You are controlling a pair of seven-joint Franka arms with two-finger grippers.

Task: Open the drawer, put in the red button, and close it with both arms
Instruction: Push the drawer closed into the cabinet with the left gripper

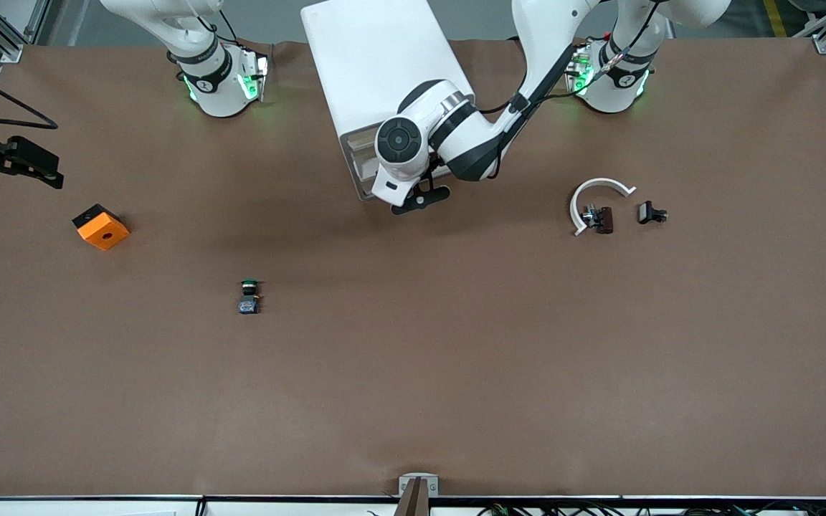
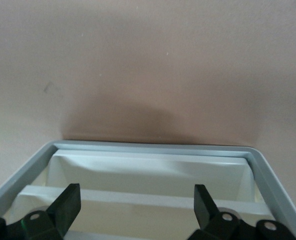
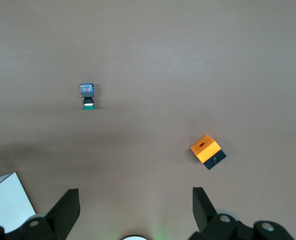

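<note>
The white cabinet (image 1: 377, 72) stands between the two arm bases, its grey-framed front (image 2: 157, 146) facing the front camera. No drawer sticks out from it in the front view. My left gripper (image 1: 420, 199) hangs open at that front, and its fingers straddle a cream drawer front (image 2: 138, 199) without touching it. The red button (image 1: 597, 218), small and dark, lies at the left arm's end of the table. My right gripper (image 3: 135, 196) waits open and empty, high over the table near its own base.
A white curved piece (image 1: 599, 188) arcs around the red button, with a small black part (image 1: 651, 213) beside it. A green-capped switch (image 1: 248, 296) lies mid-table. An orange and black box (image 1: 100, 226) sits toward the right arm's end.
</note>
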